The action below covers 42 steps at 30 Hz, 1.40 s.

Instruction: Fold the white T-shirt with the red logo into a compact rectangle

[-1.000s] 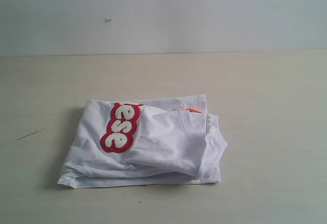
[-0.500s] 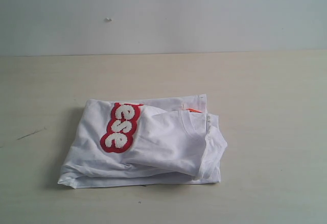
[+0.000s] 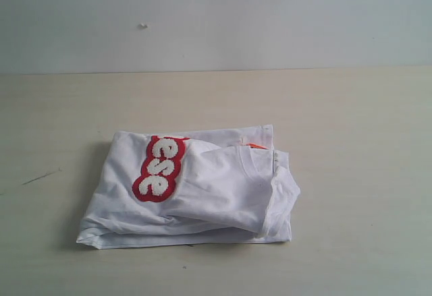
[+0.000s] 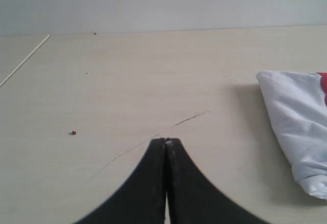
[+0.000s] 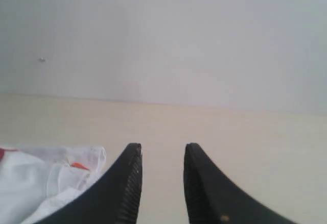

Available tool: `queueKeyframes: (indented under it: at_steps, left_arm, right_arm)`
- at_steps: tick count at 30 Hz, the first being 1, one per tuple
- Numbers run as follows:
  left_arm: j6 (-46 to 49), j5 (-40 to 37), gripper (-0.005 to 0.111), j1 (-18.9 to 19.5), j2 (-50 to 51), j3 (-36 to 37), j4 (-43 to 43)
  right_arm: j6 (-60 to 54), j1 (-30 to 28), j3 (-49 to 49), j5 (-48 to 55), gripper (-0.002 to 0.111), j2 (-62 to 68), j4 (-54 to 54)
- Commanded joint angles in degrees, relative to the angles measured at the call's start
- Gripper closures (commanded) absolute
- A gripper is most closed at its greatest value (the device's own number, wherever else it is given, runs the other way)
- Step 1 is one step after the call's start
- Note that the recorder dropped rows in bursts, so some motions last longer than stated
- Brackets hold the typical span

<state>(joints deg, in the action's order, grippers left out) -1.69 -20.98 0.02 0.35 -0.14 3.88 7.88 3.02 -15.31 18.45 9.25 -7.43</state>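
The white T-shirt (image 3: 216,191) lies folded into a rough rectangle in the middle of the table. Part of the red logo (image 3: 160,168) shows on its upper left, with the letters "ese" readable. A bit of orange neck tag (image 3: 256,145) peeks out at the shirt's far right edge. Neither arm appears in the exterior view. In the left wrist view my left gripper (image 4: 166,141) is shut on nothing over bare table, the shirt's edge (image 4: 299,127) off to one side. In the right wrist view my right gripper (image 5: 162,150) is open and holds nothing, with the shirt's collar area (image 5: 56,175) beside it.
The pale wooden table (image 3: 351,121) meets a white wall (image 3: 216,19) at the back. A thin dark scratch (image 4: 189,117) and a small brown speck (image 4: 73,132) mark the tabletop near my left gripper.
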Motion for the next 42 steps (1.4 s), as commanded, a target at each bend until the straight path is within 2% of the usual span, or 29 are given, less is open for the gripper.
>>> queueKeyframes:
  at_steps: [1,6,11,21,36,38,42]
  left_arm:
    - [0.19,0.46,0.107,0.08,-0.35,0.14,-0.22]
    - [0.19,0.46,0.107,0.08,-0.35,0.14,-0.22]
    - [0.19,0.46,0.107,0.08,-0.35,0.14,-0.22]
    - [0.11,0.32,0.107,0.08,-0.35,0.14,-0.22]
    - [0.11,0.32,0.107,0.08,-0.35,0.14,-0.22]
    - [0.11,0.32,0.107,0.08,-0.35,0.14,-0.22]
    - [0.11,0.32,0.107,0.08,-0.35,0.14,-0.22]
  right_arm:
    - [6.29,-0.33,3.19,2.8,0.078,-0.2,-6.73]
    - [6.94,-0.47,7.1,2.81,0.078,-1.14,-8.17]
    - [7.19,-0.47,11.14,3.25,0.078,-9.11,-7.81]
    - [7.71,-4.8,11.65,4.44,0.078,-9.25,-7.81]
    - [7.75,-4.8,12.02,4.23,0.078,-9.25,-7.43]
    - [5.39,-4.8,12.02,4.04,0.078,-9.25,-4.61]
    - [-9.89,-4.8,12.02,3.73,0.078,-9.25,6.64]
